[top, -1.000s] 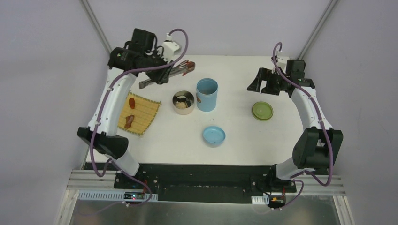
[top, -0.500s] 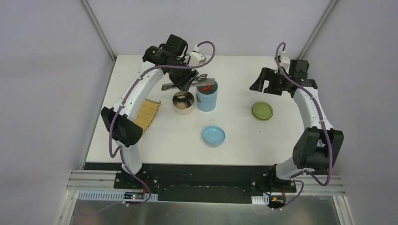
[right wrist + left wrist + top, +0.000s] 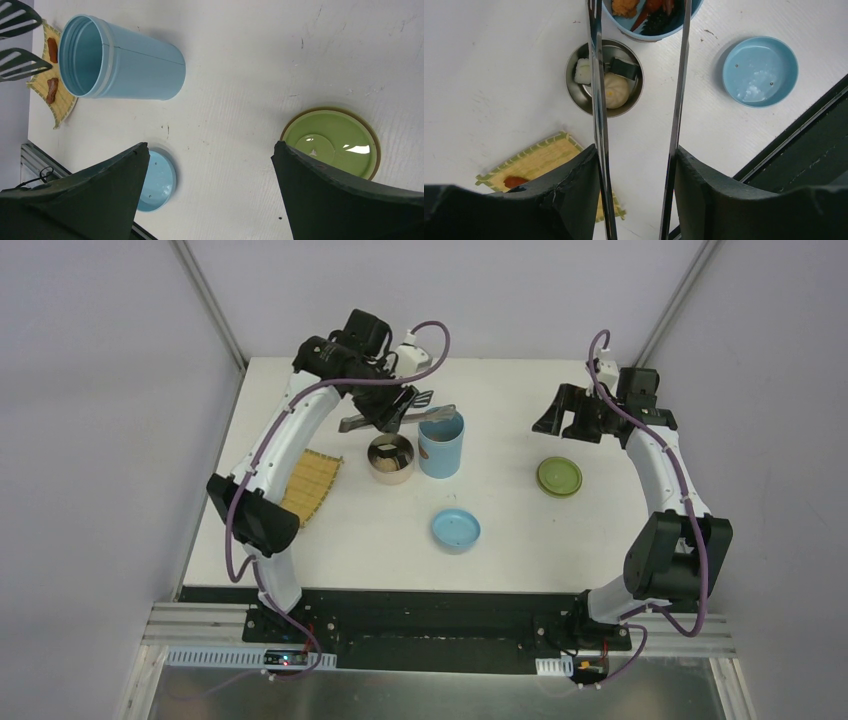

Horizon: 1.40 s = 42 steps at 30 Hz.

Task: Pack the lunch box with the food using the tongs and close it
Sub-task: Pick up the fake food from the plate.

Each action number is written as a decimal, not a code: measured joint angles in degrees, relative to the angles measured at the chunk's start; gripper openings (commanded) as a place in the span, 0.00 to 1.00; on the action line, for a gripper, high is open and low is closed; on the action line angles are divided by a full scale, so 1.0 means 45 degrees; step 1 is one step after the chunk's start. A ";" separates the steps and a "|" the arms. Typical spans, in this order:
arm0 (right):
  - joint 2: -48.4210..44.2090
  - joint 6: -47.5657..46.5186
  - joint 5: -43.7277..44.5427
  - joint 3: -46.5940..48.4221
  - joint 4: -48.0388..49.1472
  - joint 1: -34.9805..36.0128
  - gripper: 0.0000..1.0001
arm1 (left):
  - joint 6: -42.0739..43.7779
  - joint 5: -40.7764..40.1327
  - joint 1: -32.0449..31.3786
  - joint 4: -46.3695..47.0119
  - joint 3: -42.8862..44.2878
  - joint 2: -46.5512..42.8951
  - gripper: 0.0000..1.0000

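My left gripper (image 3: 636, 150) is half open around the tongs (image 3: 596, 100), a finger pressing each arm from outside. The arms stand spread, their empty tips over the rim of the light-blue cylinder (image 3: 441, 445). An orange shrimp (image 3: 651, 7) and dark food lie inside the cylinder. The steel bowl (image 3: 571, 87) beside it holds a white block (image 3: 583, 71), a pale bun and a dark piece. Brown food pieces (image 3: 52, 50) lie on the yellow mat (image 3: 544, 160). My right gripper (image 3: 210, 145) hangs open, holding nothing, above the table behind the green lid (image 3: 330, 142).
The blue lid (image 3: 456, 530) lies upside down in front of the cylinder. At the right lies the green lid (image 3: 559, 476), under the right arm. The mat (image 3: 312, 483) sits at the table's left, partly under the left arm.
The left arm carried the shrimp in the tongs from the back left to over the blue cylinder. The tongs' arms have since spread and the shrimp now lies inside. The right arm stayed still.
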 measured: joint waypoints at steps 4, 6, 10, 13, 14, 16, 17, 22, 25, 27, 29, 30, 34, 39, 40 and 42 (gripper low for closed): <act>0.0000 0.0005 -0.0034 -0.0015 0.0058 0.0000 0.98 | -0.0151 -0.0024 0.0491 0.0034 -0.0160 -0.0903 0.52; 0.0000 0.0005 -0.0044 -0.0015 0.0092 0.0000 0.98 | -0.0267 -0.0073 0.0889 0.0058 -0.0427 -0.1598 0.52; 0.0000 0.0015 -0.0112 -0.0039 0.0228 0.0000 0.98 | -0.0539 -0.0359 0.1996 0.0058 -0.1180 -0.3113 0.52; 0.0000 0.0029 -0.0155 -0.0155 0.0330 0.0000 0.98 | -0.0826 -0.0729 0.3133 0.0117 -0.1982 -0.3963 0.52; 0.0000 0.0044 -0.0170 -0.0219 0.0340 0.0000 0.98 | -0.0991 -0.0962 0.3706 0.0146 -0.2419 -0.4250 0.52; 0.0000 0.0049 -0.0175 -0.0296 0.0364 0.0000 0.98 | -0.1243 -0.1486 0.4469 0.0243 -0.3249 -0.4643 0.52; -0.0010 0.0053 -0.0175 -0.0359 0.0413 0.0000 0.98 | -0.1326 -0.1685 0.4940 0.0228 -0.3487 -0.4726 0.52; -0.0044 0.0097 -0.0189 -0.0559 0.0505 0.0000 0.98 | -0.2040 -0.2569 0.6994 0.0321 -0.5595 -0.5396 0.50; -0.0049 0.0126 -0.0219 -0.0597 0.0520 0.0000 0.98 | -0.2404 -0.2943 0.8014 0.0340 -0.6654 -0.5697 0.51; -0.0049 0.0151 -0.0228 -0.0602 0.0559 0.0000 0.98 | -0.2487 -0.3298 0.8301 0.0398 -0.7193 -0.5814 0.51; -0.0049 0.0160 -0.0233 -0.0602 0.0563 0.0000 0.98 | -0.2565 -0.3526 0.8330 0.0442 -0.7723 -0.5858 0.52; -0.0049 0.0160 -0.0233 -0.0602 0.0568 0.0000 0.98 | -0.2589 -0.3623 0.8330 0.0500 -0.8000 -0.5858 0.53; -0.0049 0.0160 -0.0233 -0.0602 0.0583 0.0000 0.98 | -0.2778 -0.3861 0.8359 0.0767 -0.8670 -0.5770 0.54; -0.0044 0.0155 -0.0228 -0.0534 0.0549 0.0000 0.98 | -0.3191 -0.4104 0.8374 0.1326 -0.8699 -0.5100 0.52; -0.0044 0.0155 -0.0228 -0.0525 0.0544 0.0000 0.98 | -0.3249 -0.4104 0.8374 0.1443 -0.8699 -0.4877 0.51; -0.0034 0.0155 -0.0223 -0.0486 0.0500 0.0000 0.98 | -0.3351 -0.4095 0.8374 0.1666 -0.8699 -0.4449 0.50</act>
